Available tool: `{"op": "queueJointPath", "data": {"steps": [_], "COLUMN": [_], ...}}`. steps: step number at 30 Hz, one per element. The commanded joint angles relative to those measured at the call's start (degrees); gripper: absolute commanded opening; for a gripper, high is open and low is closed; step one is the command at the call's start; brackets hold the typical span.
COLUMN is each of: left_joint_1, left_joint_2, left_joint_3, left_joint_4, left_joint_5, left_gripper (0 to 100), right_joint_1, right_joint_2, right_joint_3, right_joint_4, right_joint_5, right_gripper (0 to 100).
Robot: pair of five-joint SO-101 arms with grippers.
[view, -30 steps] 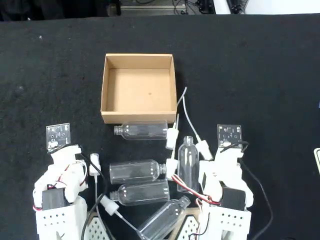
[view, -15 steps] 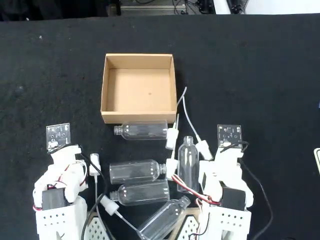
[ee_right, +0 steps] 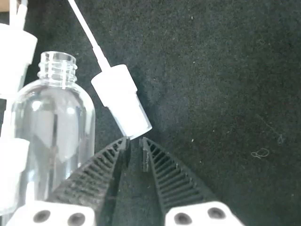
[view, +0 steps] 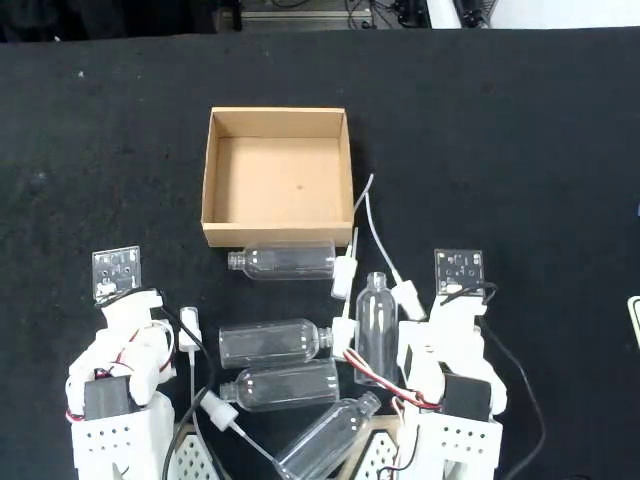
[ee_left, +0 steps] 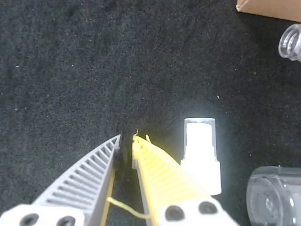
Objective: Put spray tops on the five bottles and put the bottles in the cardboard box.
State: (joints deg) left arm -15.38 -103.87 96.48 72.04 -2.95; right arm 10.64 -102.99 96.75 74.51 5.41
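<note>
Both arms' fingers (ee_left: 160,174) (ee_right: 169,174) closed, apparently gripping nothing

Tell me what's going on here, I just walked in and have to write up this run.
Neither gripper holds anything at this moment. The left gripper is shut beside a loose spray top. The right gripper is shut next to another spray top and an uncapped bottle. The five bottles lie uncapped on the table in front of the cardboard box, and none is inside it.
</note>
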Motion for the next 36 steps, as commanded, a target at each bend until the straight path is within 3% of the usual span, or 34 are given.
{"op": "queueJointPath", "data": {"steps": [1, 12, 16, 20, 23, 26, 29, 32, 36], "left_joint_1": [0.04, 0.13, -1.54, -11.3, -14.55, -13.05, -7.69, -2.68, 5.41], "left_joint_2": [-1.05, -1.05, -1.05, -1.05, -1.05, -0.97, 0.35, 6.33, 22.33], "left_joint_3": [0.92, 0.92, 0.92, -2.42, -7.25, -15.87, -26.33, -34.68, -44.35], "left_joint_4": [1.05, 0.53, -6.15, -15.03, -18.55, -14.86, -7.3, -0.79, 7.47], "left_joint_5": [-0.44, -0.7, -1.41, -16.0, -23.65, -24.53, -24.79, -24.79, -30.33], "left_gripper": [3, 3, 3, 3, 3, 4, 15, 29, 26], "right_joint_1": [-0.79, -0.88, -0.79, 1.05, 5.27, 7.38, 7.21, 7.21, 4.13], "right_joint_2": [-5.67, -5.67, -5.67, -5.58, -5.49, -5.49, -5.49, -5.58, -5.49], "right_joint_3": [-0.31, -0.31, -0.31, -3.03, -7.16, -8.84, -11.65, -17.1, -20.35], "right_joint_4": [0.53, 0.53, -0.09, -11.87, -19.25, -22.59, -21.54, -16.0, -9.32], "right_joint_5": [-0.18, -0.26, 0.18, 0.18, 1.23, 10.46, 17.93, 15.03, 13.45], "right_gripper": [1.1, 1.1, 1.5, 1.5, 1.5, 1.5, 1.5, 1.5, 1.6]}}
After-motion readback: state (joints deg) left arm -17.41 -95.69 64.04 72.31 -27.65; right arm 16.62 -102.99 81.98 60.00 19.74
